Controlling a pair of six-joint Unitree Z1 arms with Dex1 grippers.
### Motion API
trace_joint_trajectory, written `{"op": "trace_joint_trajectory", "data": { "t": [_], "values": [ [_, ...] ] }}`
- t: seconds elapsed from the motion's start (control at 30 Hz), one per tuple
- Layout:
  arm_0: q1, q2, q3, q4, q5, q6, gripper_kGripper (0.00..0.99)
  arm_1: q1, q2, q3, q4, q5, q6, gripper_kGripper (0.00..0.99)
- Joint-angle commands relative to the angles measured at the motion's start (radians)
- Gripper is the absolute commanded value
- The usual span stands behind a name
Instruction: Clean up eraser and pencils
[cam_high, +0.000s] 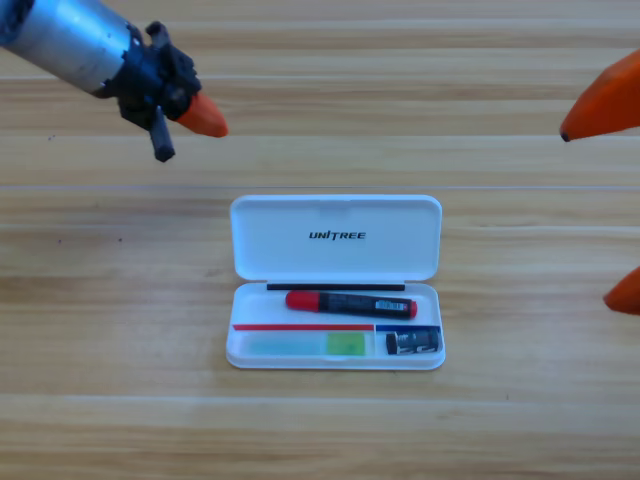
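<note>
High view, looking straight down

Bench: plain wooden bench (120, 330), planks running side to side.

Case: white case (336, 345) sits open in the middle of the bench, lid flipped back flat toward the top with the "UNITREE" print showing, tray half toward the bottom.

Black pencil: black pencil with the red cap (351, 303) lies in the tray's upper slot, roughly level, red end pointing left.

Green pencil: the light green pencil (305, 344) is in the lower left slot, lying flat, brighter green end on the right, paler end on the left.

Eraser: eraser (413, 342) sits in the lower right compartment, just beside the green pencil's slot, right below the black pencil's tip end.

Left pincer: left pincer (195, 118) hangs over bare bench at upper left, well apart from the case and pinching nothing. Only one orange jaw shows clearly, so I can't tell if it's spread or pressed together.

Right pincer: right pincer (612, 195) is parked at the right edge, cut off. Two orange jaw tips poke in, one high, one lower, clearly spread with bare bench between them.
</note>
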Motion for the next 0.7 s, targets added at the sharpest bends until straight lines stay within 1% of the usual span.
{"op": "trace_joint_trajectory", "data": {
  "t": [0.03,0.27,0.47,0.7],
  "values": [
    [0.032,0.114,0.001,-0.047,-0.039,-0.01,0.0,-0.018,-0.009,0.027,-0.015,0.026,0.007,0.962],
    [0.069,0.174,0.008,-0.082,-0.079,-0.01,0.0,-0.018,0.006,0.029,-0.017,0.042,0.008,0.962],
    [0.104,0.206,0.01,-0.085,-0.129,-0.01,0.0,-0.018,0.02,0.029,-0.018,0.054,0.007,0.962],
    [0.106,0.217,0.027,-0.089,-0.146,-0.007,0.0,-0.018,0.034,0.029,-0.018,0.069,0.007,0.962]
  ]
}}
